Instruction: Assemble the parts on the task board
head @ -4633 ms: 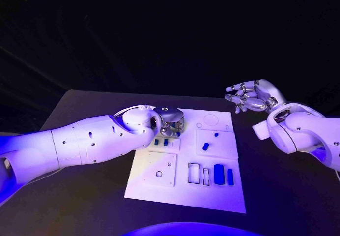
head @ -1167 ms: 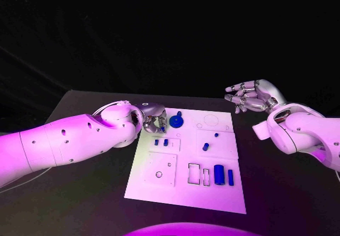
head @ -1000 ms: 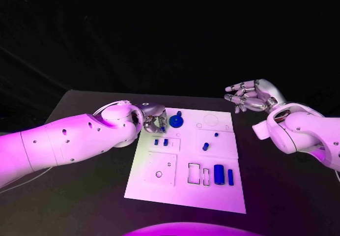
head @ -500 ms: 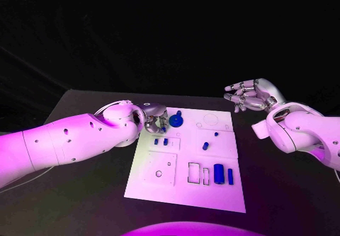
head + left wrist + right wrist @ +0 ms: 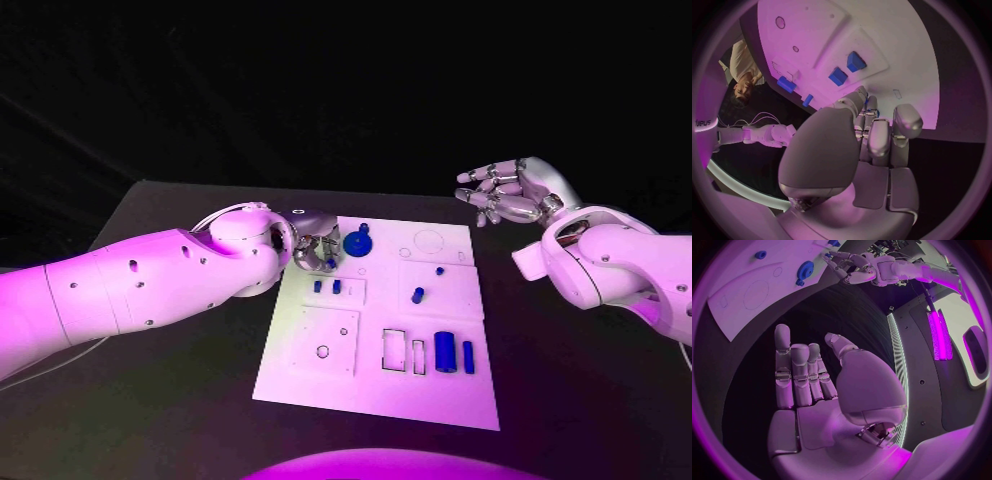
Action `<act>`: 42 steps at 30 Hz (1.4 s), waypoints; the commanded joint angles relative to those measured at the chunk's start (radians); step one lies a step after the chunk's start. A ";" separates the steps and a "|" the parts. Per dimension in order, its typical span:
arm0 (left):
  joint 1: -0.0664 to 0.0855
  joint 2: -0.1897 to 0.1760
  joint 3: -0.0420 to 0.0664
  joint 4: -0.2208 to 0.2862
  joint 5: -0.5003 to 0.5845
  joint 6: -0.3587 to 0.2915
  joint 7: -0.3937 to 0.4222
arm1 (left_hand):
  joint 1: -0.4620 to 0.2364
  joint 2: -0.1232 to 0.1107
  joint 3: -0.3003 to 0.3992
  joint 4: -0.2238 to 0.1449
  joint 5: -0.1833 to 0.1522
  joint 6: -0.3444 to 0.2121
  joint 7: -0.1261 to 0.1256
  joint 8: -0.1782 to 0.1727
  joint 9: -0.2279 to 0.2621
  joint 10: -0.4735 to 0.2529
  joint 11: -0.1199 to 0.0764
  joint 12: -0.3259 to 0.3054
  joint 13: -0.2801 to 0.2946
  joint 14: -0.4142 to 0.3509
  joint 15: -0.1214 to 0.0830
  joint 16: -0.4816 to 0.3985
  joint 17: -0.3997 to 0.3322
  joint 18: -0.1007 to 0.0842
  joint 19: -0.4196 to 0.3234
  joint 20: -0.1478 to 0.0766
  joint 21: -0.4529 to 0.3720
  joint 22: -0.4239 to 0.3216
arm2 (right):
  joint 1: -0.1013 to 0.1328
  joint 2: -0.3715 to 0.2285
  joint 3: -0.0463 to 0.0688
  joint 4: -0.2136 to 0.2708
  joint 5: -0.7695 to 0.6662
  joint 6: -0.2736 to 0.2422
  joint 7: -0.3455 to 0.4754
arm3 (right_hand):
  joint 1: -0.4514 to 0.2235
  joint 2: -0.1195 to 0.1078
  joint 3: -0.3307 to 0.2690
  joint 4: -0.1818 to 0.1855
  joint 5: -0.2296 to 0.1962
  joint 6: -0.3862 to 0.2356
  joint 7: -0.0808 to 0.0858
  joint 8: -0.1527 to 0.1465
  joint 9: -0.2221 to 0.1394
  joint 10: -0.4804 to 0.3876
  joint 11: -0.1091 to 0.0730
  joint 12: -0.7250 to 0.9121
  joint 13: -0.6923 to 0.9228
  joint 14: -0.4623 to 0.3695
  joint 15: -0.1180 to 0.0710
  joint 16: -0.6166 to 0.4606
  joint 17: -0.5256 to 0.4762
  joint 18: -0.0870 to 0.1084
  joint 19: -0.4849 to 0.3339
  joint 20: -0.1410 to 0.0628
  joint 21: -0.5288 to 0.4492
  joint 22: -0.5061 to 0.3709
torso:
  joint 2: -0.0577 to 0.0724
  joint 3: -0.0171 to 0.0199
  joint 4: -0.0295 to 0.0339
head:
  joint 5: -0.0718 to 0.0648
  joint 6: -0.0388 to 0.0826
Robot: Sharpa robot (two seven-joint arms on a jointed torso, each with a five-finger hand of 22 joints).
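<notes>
The blue gear (image 5: 359,243), lying at the far left corner of the task board (image 5: 378,395), appears small, light and rigid: pinch it by its toothed rim; left hand (image 5: 316,246) beside it, grip unclear, right hand (image 5: 508,193) spread, empty.

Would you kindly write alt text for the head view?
A white task board lies on a black table, the left hand at its far left corner beside a blue gear. The right hand hovers open off its far right corner.
</notes>
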 commanded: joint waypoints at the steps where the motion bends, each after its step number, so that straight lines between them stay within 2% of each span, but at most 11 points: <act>1: 0.000 0.003 0.000 -0.001 0.003 0.026 -0.005 | -0.009 -0.001 0.005 0.001 -0.002 0.006 -0.001 -0.004 0.001 0.008 -0.001 -0.006 0.001 0.007 0.000 0.001 0.000 -0.004 0.002 -0.001 0.000 -0.002 | 0.000 0.001 0.000 0.001 -0.002 0.001 0.013 | -0.004 0.005 -0.006 0.002 -0.006 -0.007 0.003 0.004 0.002 -0.003 -0.002 0.003 -0.001 -0.006 0.002 0.003 0.002 0.013 -0.002 0.001 -0.006 -0.001 | 0.000 -0.0001 -0.0002 | 0.001 0.000; 26: 0.000 0.007 0.000 0.000 0.007 -0.004 0.006 | -0.012 0.004 0.012 0.000 -0.002 0.010 -0.002 -0.005 0.002 0.013 -0.003 -0.008 0.003 0.007 -0.002 0.002 0.003 -0.005 0.003 -0.001 0.003 0.002 | 0.000 0.003 0.000 -0.001 -0.001 0.002 0.014 | -0.004 0.005 -0.006 0.002 -0.006 -0.007 0.003 0.004 0.002 -0.003 -0.002 0.003 -0.001 -0.006 0.002 0.003 0.002 0.013 -0.002 0.001 -0.006 -0.001 | 0.000 0.0004 -0.0004 | 0.001 -0.001; 42: 0.000 0.008 -0.001 -0.002 0.016 0.020 -0.007 | -0.040 -0.002 0.010 0.009 -0.002 0.011 -0.002 -0.010 0.002 0.015 -0.002 -0.017 0.007 0.005 -0.001 0.000 -0.005 -0.003 -0.004 -0.002 -0.003 -0.005 | 0.000 0.003 0.000 0.000 0.001 0.002 0.016 | -0.003 0.006 -0.006 0.002 -0.005 -0.007 0.003 0.005 0.002 -0.003 -0.002 0.005 -0.002 -0.005 0.002 0.005 0.002 0.013 -0.001 0.001 -0.007 -0.001 | 0.000 0.0008 0.0001 | 0.000 -0.001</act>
